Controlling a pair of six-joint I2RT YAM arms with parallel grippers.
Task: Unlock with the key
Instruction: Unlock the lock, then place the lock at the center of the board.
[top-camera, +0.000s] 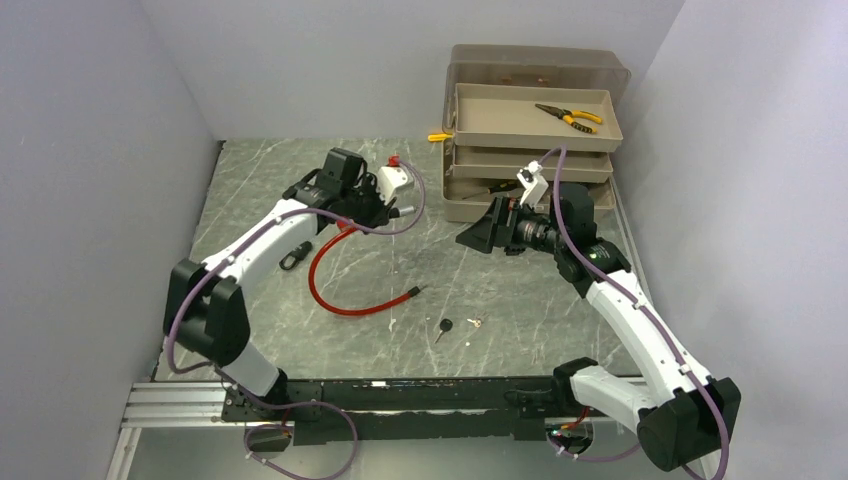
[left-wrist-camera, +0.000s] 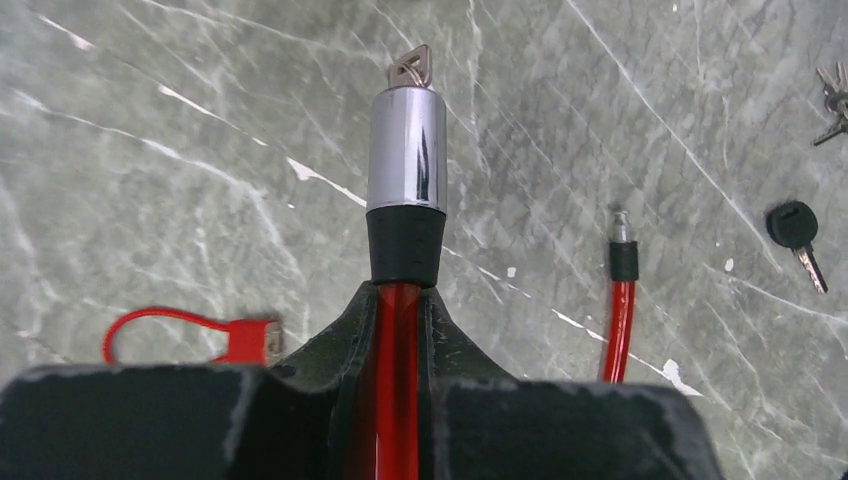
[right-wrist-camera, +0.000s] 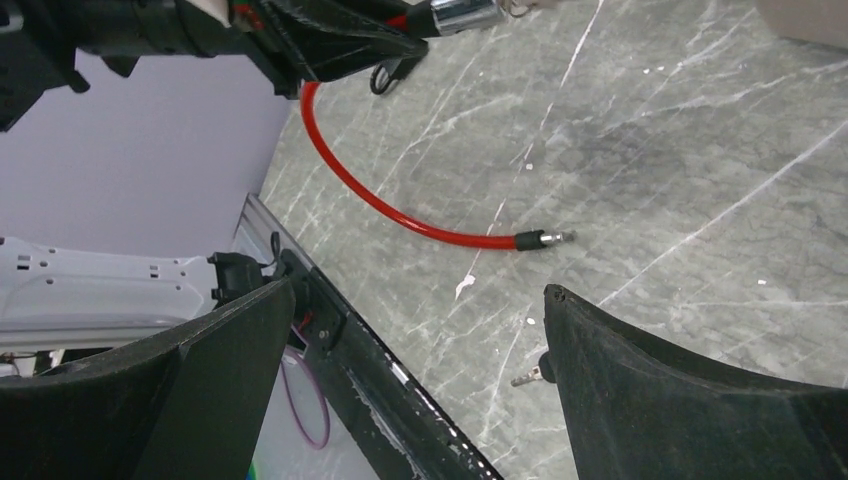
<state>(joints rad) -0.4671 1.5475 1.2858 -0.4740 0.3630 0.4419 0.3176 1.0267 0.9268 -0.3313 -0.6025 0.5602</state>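
Lock: we are seeing the chrome cylinder (left-wrist-camera: 405, 145) at the centre of the left wrist view, lifted off the table (top-camera: 520, 300) and pointing toward the top of the frame.
Key: a small key (left-wrist-camera: 412, 66) is sitting in the cylinder's far end, with its bow and ring sticking out.
Left gripper: the left gripper (left-wrist-camera: 398, 315) is clamping the red cable (top-camera: 325, 290) just behind the cylinder's black collar.
Right gripper: the right gripper (top-camera: 480, 232), right of centre in the top view, is facing the cylinder with its jaws spread wide, holding nothing.
Step in hand: we are judging this as bringing the free fingers onto the key's bow to turn it.
Doing it well: we are aiming to come in along the cylinder's axis, pinch the flat bow rather than the ring, and twist while the left grip braces the cable.
Cable end: the pin end (top-camera: 413, 292) is lying on the table at lower centre, well apart from the cylinder.
Around: a black-headed key (top-camera: 443, 326) and a small key bunch (top-camera: 474, 322) are lying near it. A dark clip (top-camera: 293, 256) is lying at the left, and a toolbox (top-camera: 530, 150) with pliers (top-camera: 568, 116) is standing at the upper right.
In the way: we are seeing nothing between the open fingers and the key.
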